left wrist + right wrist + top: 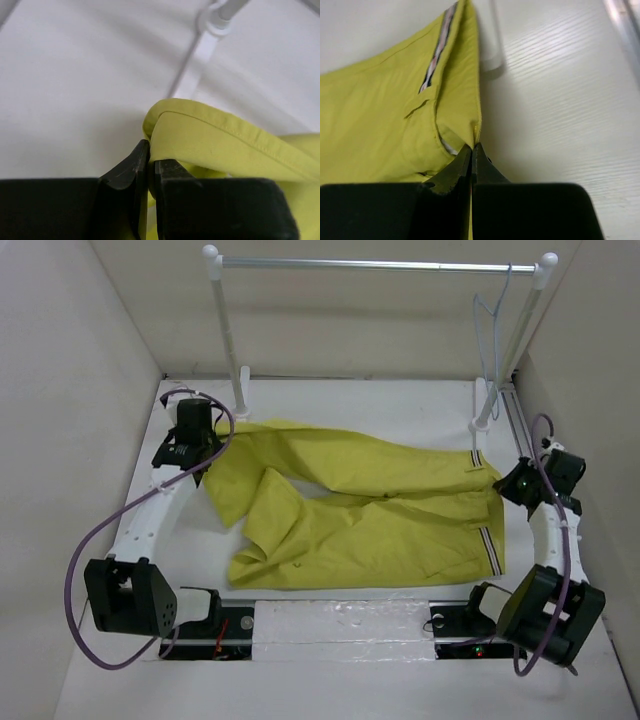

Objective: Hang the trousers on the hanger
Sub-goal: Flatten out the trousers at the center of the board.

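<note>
White table (400, 405): 1 trousers (380, 510) lying left-right, waist at right; L gripper (148, 167), R gripper (472, 157) pinching them; 1 hanger (489, 335) on rail (380, 264).

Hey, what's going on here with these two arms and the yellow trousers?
Two robot arms are handling mustard-yellow trousers that lie spread on the white table. The left gripper is shut on a folded edge at the leg end. The right gripper is shut on the edge by the striped waistband. The pale wire hanger hangs bare from the silver rail at the back right, so the trousers are not yet on it.
</note>
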Robot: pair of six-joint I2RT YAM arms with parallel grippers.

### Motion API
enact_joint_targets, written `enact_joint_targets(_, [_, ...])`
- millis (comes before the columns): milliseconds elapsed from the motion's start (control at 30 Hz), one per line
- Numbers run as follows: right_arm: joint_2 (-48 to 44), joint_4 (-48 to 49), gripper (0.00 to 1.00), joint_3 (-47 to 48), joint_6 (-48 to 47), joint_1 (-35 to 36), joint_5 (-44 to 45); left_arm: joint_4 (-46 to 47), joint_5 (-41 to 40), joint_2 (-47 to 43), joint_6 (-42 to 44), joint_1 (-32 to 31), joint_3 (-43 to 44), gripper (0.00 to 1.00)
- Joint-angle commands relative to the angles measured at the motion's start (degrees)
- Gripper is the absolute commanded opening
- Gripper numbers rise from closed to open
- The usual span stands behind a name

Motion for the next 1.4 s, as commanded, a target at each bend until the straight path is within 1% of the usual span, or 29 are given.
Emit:
enact_joint_targets(0, [3.6, 3.9, 0.00, 3.8, 3.7, -4.6, 5.1, -7.7, -11.1, 3.0, 4.7, 0.3, 5.8, 0.00])
enact_joint_targets(167, [11.9, 5.2, 0.00, 10.3, 5.7, -5.3, 7.9, -11.6, -19.5, 11.5, 9.2, 0.3, 14.1, 0.00])
enact_joint_targets(200, [14.3, 5.1, 0.00, 11.5, 5.7, -5.3, 8.9, -13.5, -21.9, 15.2, 9.0, 0.3, 17.9, 0.00])
enact_joint_targets(267, [16.7, 4.3, 0.00, 14.5, 5.7, -4.7, 9.8, -12.6, -27.2, 18.9, 9.3, -1.9, 20.8, 0.00])
enact_joint_targets(300, [18.1, 3.7, 0.00, 15.1, 5.8, -4.0, 10.5, -11.9, -29.4, 23.3, 10.3, -2.6, 24.8, 0.05])
enact_joint_targets(333, [18.4, 3.4, 0.04, 15.6, 6.0, -3.2, 10.9, -13.2, -30.8, 26.1, 10.2, -3.1, 28.1, 0.17])
enact_joint_targets(367, [18.4, 2.9, 0.16, 16.0, 6.1, -3.2, 11.5, -15.0, -30.5, 28.9, 9.7, -3.1, 31.4, 0.30])
enact_joint_targets(400, [18.1, 3.1, 0.49, 16.5, 5.9, -2.2, 10.9, -20.0, -30.6, 34.5, 8.4, -3.1, 38.9, 0.64])
enact_joint_targets(433, [17.5, 3.0, 0.64, 16.9, 4.9, -0.5, 10.4, -21.8, -30.1, 36.5, 7.6, -3.1, 41.9, 0.78])
enact_joint_targets(467, [17.4, 1.2, 0.78, 18.3, 3.3, 1.0, 9.3, -22.3, -25.9, 37.8, 7.1, -3.1, 44.3, 0.92])
enact_joint_targets(500, [17.4, -0.2, 0.81, 18.4, 3.2, 1.1, 8.4, -22.0, -25.9, 37.6, 7.1, -3.1, 44.5, 0.97])
enact_joint_targets(567, [15.7, -1.6, 0.82, 18.9, 1.3, 4.2, 7.3, -20.4, -22.0, 35.4, 5.0, -3.1, 42.3, 0.98])
enact_joint_targets(633, [12.5, -1.3, 0.82, 15.6, 1.3, 6.6, 6.3, -15.5, -19.1, 29.1, 3.4, -2.5, 34.0, 0.98])
enact_joint_targets(667, [8.7, -1.1, 0.79, 14.2, 1.5, 9.8, 6.4, -14.1, -15.0, 26.7, 2.3, -1.8, 30.7, 0.98])
enact_joint_targets(700, [6.6, -0.9, 0.76, 12.9, 1.5, 11.8, 7.3, -10.8, -12.9, 21.5, -0.3, -0.1, 23.2, 0.94])
enact_joint_targets(733, [4.6, -0.7, 0.71, 10.2, 1.2, 13.8, 7.5, -10.0, -11.8, 18.9, -2.6, 1.2, 19.4, 0.91])
enact_joint_targets(767, [0.9, -0.8, 0.62, 9.1, 1.1, 15.7, 7.6, -9.3, -7.7, 16.2, -4.9, 2.4, 15.7, 0.89])
enact_joint_targets(800, [-1.0, -1.4, 0.38, 7.7, 0.9, 19.7, 7.9, -5.7, -4.7, 10.4, -6.9, 3.9, 7.4, 0.84])
enact_joint_targets(833, [-2.9, -2.0, 0.23, 6.5, 0.7, 21.7, 8.0, -4.7, -2.8, 7.7, -8.8, 7.0, 3.5, 0.81])
enact_joint_targets(867, [-5.1, -2.3, 0.08, 3.6, 0.6, 23.6, 8.0, -3.8, 2.4, 5.6, -10.3, 8.6, 0.0, 0.78])
enact_joint_targets(900, [-9.0, -1.9, 0.00, 1.9, 0.3, 27.2, 7.1, -1.7, 5.2, 1.3, -11.5, 10.5, -6.7, 0.76])
enact_joint_targets(933, [-10.8, -1.4, 0.00, 0.1, 0.0, 29.0, 6.3, -1.1, 7.2, -0.4, -13.9, 14.3, -9.5, 0.76])
enact_joint_targets(1000, [-14.8, -2.3, 0.01, -3.3, -0.6, 31.9, 4.3, 1.2, 10.0, -2.6, -15.0, 17.0, -15.2, 0.76])
enact_joint_targets(1033, [-15.8, -2.3, 0.06, -4.2, -1.1, 35.2, 3.9, 1.4, 10.1, -2.2, -15.6, 17.8, -15.9, 0.76])
enact_joint_targets(1067, [-16.6, -2.1, 0.22, -5.0, -1.3, 37.0, 3.3, 1.5, 9.7, 0.3, -15.7, 18.3, -16.1, 0.76])
enact_joint_targets(1167, [-17.5, -3.1, 0.47, -5.8, -2.2, 44.3, 4.9, 0.4, 8.7, 6.0, -16.7, 18.3, -14.5, 0.77])
enact_joint_targets(1267, [-16.6, -3.7, 0.52, -5.1, -2.9, 50.9, 7.1, 0.6, 8.2, 12.8, -17.7, 18.3, -13.0, 0.75])
enact_joint_targets(1333, [-16.0, -4.2, 0.53, -4.0, -2.6, 53.7, 8.2, 2.7, 7.9, 16.0, -17.9, 18.3, -13.4, 0.69])
enact_joint_targets(1367, [-15.5, -4.5, 0.53, -3.5, -2.2, 56.4, 8.9, 3.2, 7.5, 17.0, -18.0, 18.3, -13.6, 0.63])
